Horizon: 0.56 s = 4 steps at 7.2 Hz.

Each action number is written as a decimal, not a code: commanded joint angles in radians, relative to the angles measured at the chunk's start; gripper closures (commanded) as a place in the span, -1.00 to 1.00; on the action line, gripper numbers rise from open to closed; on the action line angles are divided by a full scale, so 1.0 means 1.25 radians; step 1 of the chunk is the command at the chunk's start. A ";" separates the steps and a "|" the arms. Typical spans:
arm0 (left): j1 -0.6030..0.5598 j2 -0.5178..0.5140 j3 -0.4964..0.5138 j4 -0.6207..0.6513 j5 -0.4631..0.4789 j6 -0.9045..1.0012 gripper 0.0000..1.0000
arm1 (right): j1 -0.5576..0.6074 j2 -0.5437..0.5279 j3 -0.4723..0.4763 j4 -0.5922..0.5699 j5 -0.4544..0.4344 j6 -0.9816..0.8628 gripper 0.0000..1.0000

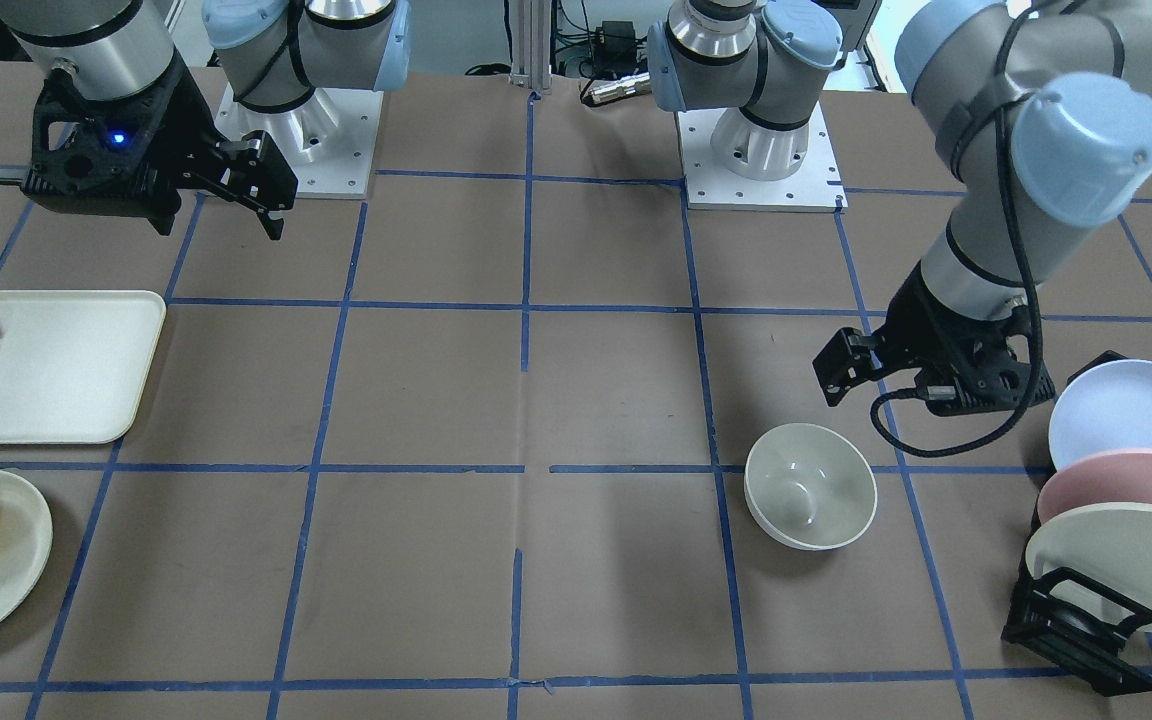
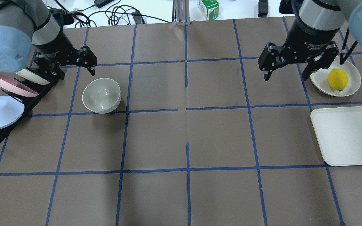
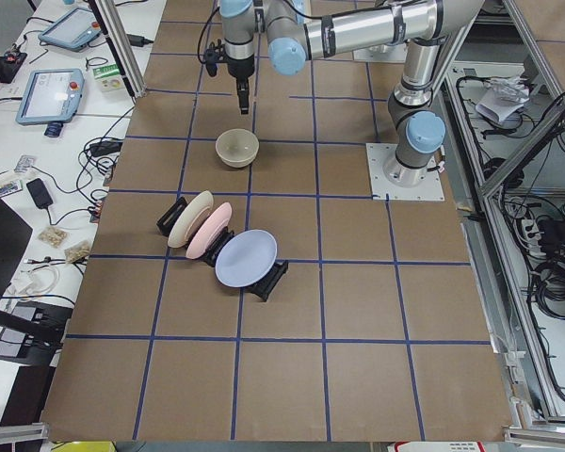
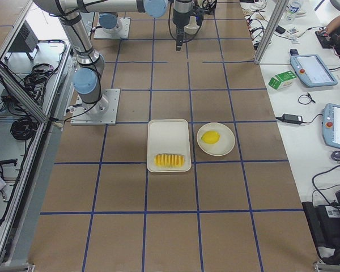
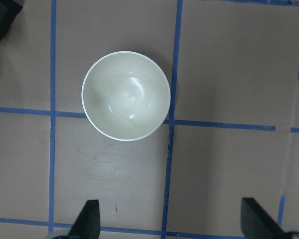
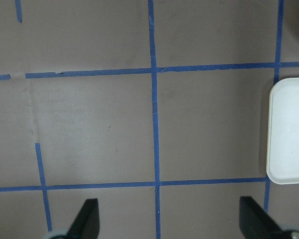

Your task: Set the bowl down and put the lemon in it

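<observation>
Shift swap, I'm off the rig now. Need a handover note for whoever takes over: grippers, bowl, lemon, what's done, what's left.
The left gripper is open and empty, hanging close by the deep cream-white bowl without touching it.
The right gripper is open and empty, in the air beside the round cream plate.
The bowl stands upright and empty on the table, free of both grippers.
The small bright yellow lemon lies on that plate, on the robot's right side.
Done: not the bowl yet.
Left: move the bowl, then pick up the lemon, probably with the right gripper, and put it in the bowl.
</observation>
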 commanded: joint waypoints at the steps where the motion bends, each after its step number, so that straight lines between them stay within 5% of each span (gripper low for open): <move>1: 0.049 -0.053 -0.076 0.129 -0.001 0.083 -1.00 | -0.045 0.007 0.000 -0.003 -0.001 -0.008 -1.00; 4: 0.053 -0.160 -0.083 0.198 -0.037 0.117 -1.00 | -0.214 0.100 0.001 -0.116 0.001 -0.178 -1.00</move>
